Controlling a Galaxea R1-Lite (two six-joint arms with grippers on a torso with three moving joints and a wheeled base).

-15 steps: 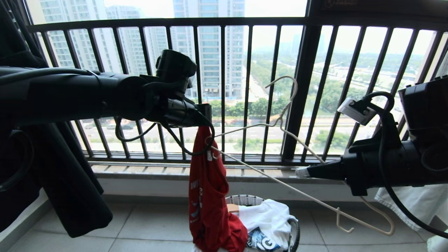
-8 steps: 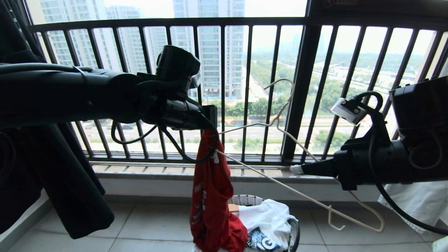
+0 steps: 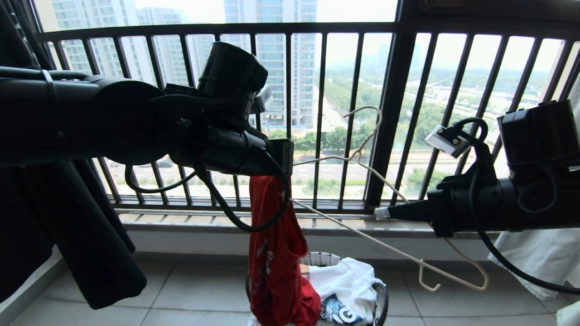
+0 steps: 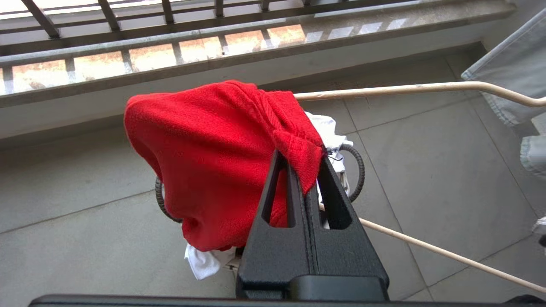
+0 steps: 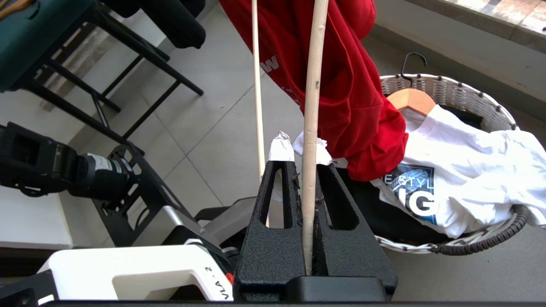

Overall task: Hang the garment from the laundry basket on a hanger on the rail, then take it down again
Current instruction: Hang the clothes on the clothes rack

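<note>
Head view findings: the garment (image 3: 272, 253) was held aloft above the laundry basket (image 3: 378, 296), pinched in the left gripper (image 3: 283, 158), the hanger (image 3: 362, 226) slanting leftward into it, clamped by the right gripper (image 3: 383, 213).

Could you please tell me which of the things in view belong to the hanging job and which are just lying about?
In the job:
red T-shirt, pinched by the left gripper
wire hanger, clamped by the right gripper
laundry basket

Lying about:
white T-shirt
wooden hanger
window railing
</note>
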